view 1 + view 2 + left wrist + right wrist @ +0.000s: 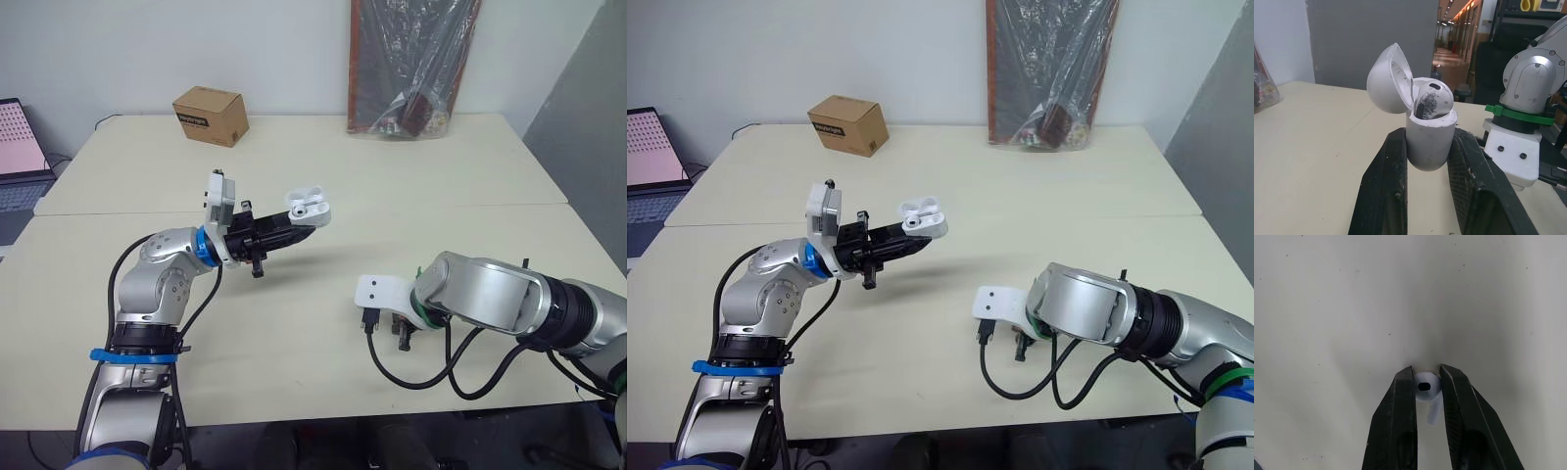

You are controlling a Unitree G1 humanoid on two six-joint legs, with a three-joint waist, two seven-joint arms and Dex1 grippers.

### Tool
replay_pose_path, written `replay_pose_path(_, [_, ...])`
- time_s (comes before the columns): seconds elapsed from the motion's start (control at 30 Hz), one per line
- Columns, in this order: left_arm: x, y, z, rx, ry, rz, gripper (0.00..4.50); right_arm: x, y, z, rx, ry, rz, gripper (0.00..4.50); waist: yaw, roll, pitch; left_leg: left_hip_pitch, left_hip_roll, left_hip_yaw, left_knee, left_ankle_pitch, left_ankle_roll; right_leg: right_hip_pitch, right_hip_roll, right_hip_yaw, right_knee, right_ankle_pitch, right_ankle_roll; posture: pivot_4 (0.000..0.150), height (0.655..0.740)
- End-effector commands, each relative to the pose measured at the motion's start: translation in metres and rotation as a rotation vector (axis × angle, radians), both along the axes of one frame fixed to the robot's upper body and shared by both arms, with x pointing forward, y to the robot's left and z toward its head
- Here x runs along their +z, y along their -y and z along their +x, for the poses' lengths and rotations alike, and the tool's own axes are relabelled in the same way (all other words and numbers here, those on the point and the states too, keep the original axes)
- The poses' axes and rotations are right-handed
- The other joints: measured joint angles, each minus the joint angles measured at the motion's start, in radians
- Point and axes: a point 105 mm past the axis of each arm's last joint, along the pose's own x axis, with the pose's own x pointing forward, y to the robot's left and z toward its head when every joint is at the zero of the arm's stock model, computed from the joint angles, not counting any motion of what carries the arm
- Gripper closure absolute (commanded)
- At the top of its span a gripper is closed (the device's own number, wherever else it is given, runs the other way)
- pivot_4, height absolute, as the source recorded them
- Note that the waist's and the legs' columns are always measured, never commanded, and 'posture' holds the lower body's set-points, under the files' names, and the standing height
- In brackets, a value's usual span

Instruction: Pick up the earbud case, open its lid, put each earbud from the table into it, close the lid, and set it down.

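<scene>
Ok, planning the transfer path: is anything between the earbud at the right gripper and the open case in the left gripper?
Nothing visible stands between them. The right gripper pinches the earbud just over the table; the left gripper holds the case raised, lid open, with bare table between the two.

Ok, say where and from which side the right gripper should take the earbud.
Grip the earbud by its rounded head from straight above, one finger on each flank. It is already held just over the table, thin stem trailing between the fingers; the right gripper sits closed there.
</scene>
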Motion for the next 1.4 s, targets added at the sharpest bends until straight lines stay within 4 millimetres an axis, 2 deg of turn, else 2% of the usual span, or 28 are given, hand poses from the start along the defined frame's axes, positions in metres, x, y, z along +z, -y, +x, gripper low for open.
replay_pose_path(0.03, [0.009,0.001,-0.002,0.005,0.06,-0.001,3.74,0.015,0.012,0.013,-0.062,0.099,0.021,4.16,0.0,0.0,0.0,0.0,0.0,0.0,0.0,0.0,0.0,0.0,0.0,0.0,0.0,0.0,0.0,0.15,0.74])
replay_pose_path(0.2, [0.007,-0.003,0.002,0.028,0.058,-0.009,3.74,0.037,0.016,0.024,-0.119,0.229,0.239,4.16,0.003,0.0,0.0,-0.003,0.0,0.0,-0.001,0.0,0.0,-0.002,0.0,-0.001,-0.002,0.0,0.0,0.15,0.74])
replay_pose_path(0.4, [0.002,-0.003,0.008,0.034,0.048,-0.008,3.74,0.077,0.005,0.039,-0.245,0.417,0.699,4.16,0.001,0.0,0.0,-0.003,0.0,0.0,-0.002,0.0,0.0,-0.003,0.0,0.0,-0.001,0.002,-0.004,0.15,0.74])
replay_pose_path(0.57, [0.0,-0.003,0.014,0.037,0.042,-0.006,3.74,0.109,-0.007,0.035,-0.269,0.535,1.058,4.16,0.003,0.0,0.0,-0.004,0.0,0.0,-0.001,0.0,0.0,-0.002,0.0,0.0,0.0,0.002,-0.004,0.15,0.74])
replay_pose_path(0.67, [-0.001,-0.003,0.017,0.038,0.041,-0.005,3.74,0.119,-0.008,0.035,-0.312,0.602,1.176,4.16,0.002,0.0,0.0,-0.003,0.0,0.0,-0.001,0.0,0.0,-0.002,0.0,0.0,-0.001,0.002,-0.004,0.15,0.74])
replay_pose_path(0.77, [0.001,-0.002,0.02,0.041,0.037,-0.013,3.74,0.13,-0.021,0.031,-0.258,0.635,1.298,4.16,0.002,0.0,0.0,-0.003,0.0,0.0,-0.001,0.0,0.0,-0.002,0.0,0.0,-0.001,0.002,-0.004,0.15,0.74])
replay_pose_path(1.07, [0.004,0.0,0.031,0.059,0.041,-0.025,3.74,0.145,-0.057,0.033,-0.225,0.612,1.507,4.16,0.001,0.0,0.0,-0.003,0.0,0.0,-0.001,0.0,0.0,-0.002,0.001,0.0,0.0,0.002,-0.004,0.15,0.74])
replay_pose_path(1.4, [0.004,0.004,0.034,0.049,0.036,-0.018,3.74,0.162,-0.069,0.033,-0.202,0.688,1.58,4.16,0.001,0.0,0.0,-0.003,0.0,0.0,-0.001,0.0,0.0,-0.002,0.0,0.0,0.0,0.002,-0.004,0.15,0.74])
